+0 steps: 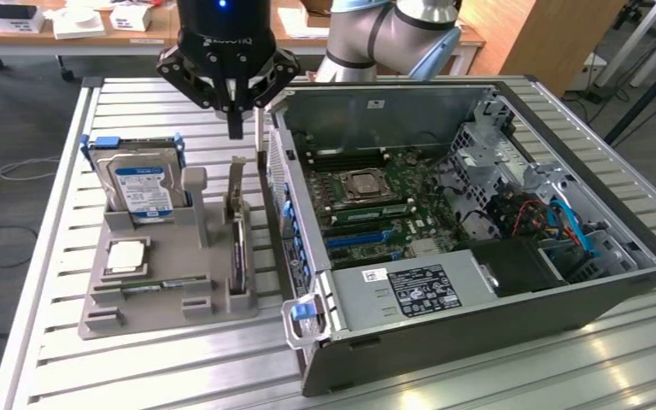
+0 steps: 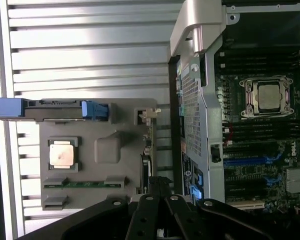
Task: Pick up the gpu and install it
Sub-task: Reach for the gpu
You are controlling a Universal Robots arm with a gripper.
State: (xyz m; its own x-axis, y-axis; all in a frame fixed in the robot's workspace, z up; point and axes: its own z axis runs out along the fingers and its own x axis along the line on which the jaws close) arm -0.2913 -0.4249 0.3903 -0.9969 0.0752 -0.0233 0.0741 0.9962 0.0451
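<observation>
gpu (image 1: 238, 231): stood on edge in a slot of the grey holder tray (image 1: 208, 256), on the side nearest the open computer case (image 1: 419, 107); a hard drive (image 1: 140, 184) is held upright on the tray toward the exterior view's left. gripper (image 1: 235, 128): positioned above the gpu's end farther from the exterior camera, apart from it, fingers drawn together with nothing clamped between them. in the wrist view the gripper (image 2: 158, 182) is seen over the edge-on gpu (image 2: 151, 140).
</observation>
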